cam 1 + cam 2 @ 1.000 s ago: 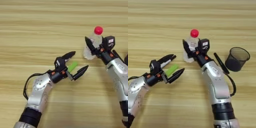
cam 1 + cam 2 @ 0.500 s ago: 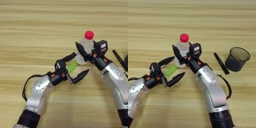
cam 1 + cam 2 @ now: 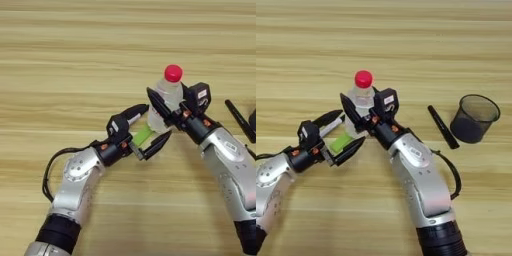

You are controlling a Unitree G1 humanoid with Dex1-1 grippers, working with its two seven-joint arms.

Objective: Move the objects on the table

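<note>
My right gripper is shut on a small clear bottle with a red cap and holds it slightly tilted above the table. The bottle's base hangs right by the fingertips of my left gripper. That gripper stands open, with a bright-green block lying between its two black fingers. The block is also seen in the right eye view. A dark grey cup and a thin black stick rest on the wood to the right.
The stick lies slanted just left of the cup, behind my right forearm. My left forearm reaches in from the lower left, with a black cable looping beside it.
The right gripper has carried the bottle leftward, from near the stick to just beside the left gripper's fingertips. The left gripper and the green block have stayed put.
</note>
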